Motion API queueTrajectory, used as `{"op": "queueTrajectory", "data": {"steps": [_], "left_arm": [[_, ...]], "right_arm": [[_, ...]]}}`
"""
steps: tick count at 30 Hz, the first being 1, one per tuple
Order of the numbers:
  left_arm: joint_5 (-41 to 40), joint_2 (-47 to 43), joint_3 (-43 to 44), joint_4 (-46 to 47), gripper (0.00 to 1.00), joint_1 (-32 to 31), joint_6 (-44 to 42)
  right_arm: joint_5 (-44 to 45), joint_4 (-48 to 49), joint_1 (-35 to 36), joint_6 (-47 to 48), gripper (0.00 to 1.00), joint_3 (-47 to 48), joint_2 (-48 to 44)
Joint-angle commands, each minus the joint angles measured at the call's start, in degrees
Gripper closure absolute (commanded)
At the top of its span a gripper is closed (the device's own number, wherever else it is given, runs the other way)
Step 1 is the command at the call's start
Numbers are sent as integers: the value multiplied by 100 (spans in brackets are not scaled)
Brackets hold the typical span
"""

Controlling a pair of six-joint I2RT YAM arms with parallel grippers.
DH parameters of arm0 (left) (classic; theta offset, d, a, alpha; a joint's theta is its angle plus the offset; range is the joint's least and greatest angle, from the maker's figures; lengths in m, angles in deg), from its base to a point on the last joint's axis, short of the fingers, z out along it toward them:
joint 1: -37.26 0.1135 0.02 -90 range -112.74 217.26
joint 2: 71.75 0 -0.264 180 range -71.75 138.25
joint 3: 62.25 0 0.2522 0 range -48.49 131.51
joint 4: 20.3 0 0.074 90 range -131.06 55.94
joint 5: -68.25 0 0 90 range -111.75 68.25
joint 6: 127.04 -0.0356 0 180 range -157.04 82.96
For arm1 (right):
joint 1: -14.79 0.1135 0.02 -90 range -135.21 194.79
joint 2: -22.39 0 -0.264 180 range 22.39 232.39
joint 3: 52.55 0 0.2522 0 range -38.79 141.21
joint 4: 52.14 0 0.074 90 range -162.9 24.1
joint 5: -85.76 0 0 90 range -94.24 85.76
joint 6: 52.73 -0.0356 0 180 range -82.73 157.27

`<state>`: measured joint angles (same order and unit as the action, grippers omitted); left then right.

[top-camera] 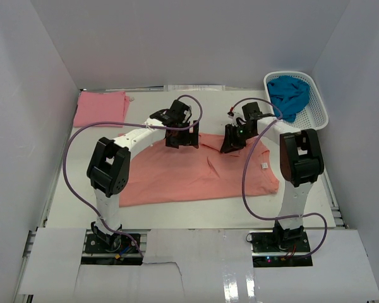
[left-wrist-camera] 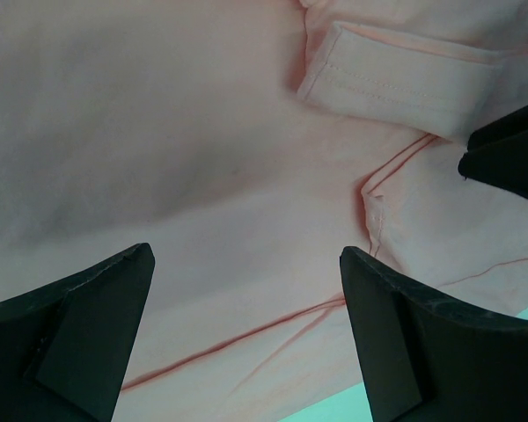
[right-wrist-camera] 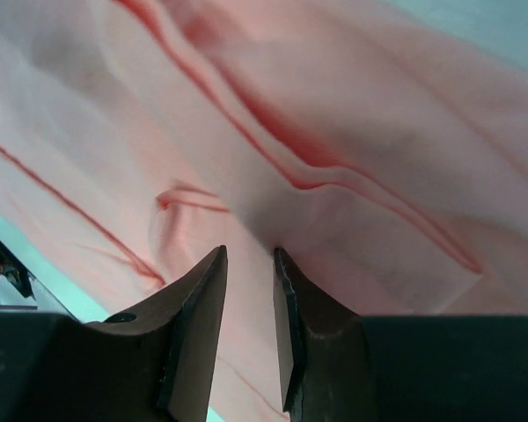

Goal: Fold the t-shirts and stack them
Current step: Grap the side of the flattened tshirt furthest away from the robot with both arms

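Note:
The large salmon-orange t-shirt (top-camera: 177, 180) lies spread across the middle of the table, with its small white label (top-camera: 264, 165) near the right edge. My left gripper (top-camera: 182, 140) hovers over the shirt's far edge with its jaws wide open and empty; the left wrist view shows it (left-wrist-camera: 246, 253) above seams and a sleeve hem (left-wrist-camera: 396, 79). My right gripper (top-camera: 230, 146) is at the far edge further right; in the right wrist view it (right-wrist-camera: 249, 251) is slightly open and empty by a raised fold of the shirt (right-wrist-camera: 352, 132). The pink t-shirt (top-camera: 101, 107) lies folded at the far left. The teal-blue t-shirt (top-camera: 289, 95) is bunched in the basket.
The white lattice basket (top-camera: 320, 107) stands at the far right corner. White walls enclose the table on three sides. Purple cables loop off both arms over the shirt. A dark part of the other arm (left-wrist-camera: 510, 158) shows at the right of the left wrist view.

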<state>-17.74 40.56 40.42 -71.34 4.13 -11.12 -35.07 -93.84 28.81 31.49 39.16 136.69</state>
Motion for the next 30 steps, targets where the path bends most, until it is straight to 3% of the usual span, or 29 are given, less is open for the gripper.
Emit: {"op": "queueTrajectory", "data": {"steps": [1, 4, 6, 9, 20, 30], "left_arm": [[-67, -95, 154, 1, 2, -27, -69], [-85, -104, 145, 1, 2, -36, -77], [-67, -96, 145, 1, 2, -36, -69], [-50, -95, 145, -8, 2, -36, -60], [-137, -227, 57, -16, 2, -36, -113], [-234, -271, 75, -60, 2, -36, -130]], "right_arm": [[-239, 87, 83, 112, 66, -244, -470], [-134, 96, 83, 121, 60, -377, -628], [76, 105, 66, 51, 47, -386, -698], [392, 114, -13, -89, 43, -316, -742], [719, 745, -470, -775, 45, -386, -584], [754, 870, -567, -855, 47, -307, -242]]}}
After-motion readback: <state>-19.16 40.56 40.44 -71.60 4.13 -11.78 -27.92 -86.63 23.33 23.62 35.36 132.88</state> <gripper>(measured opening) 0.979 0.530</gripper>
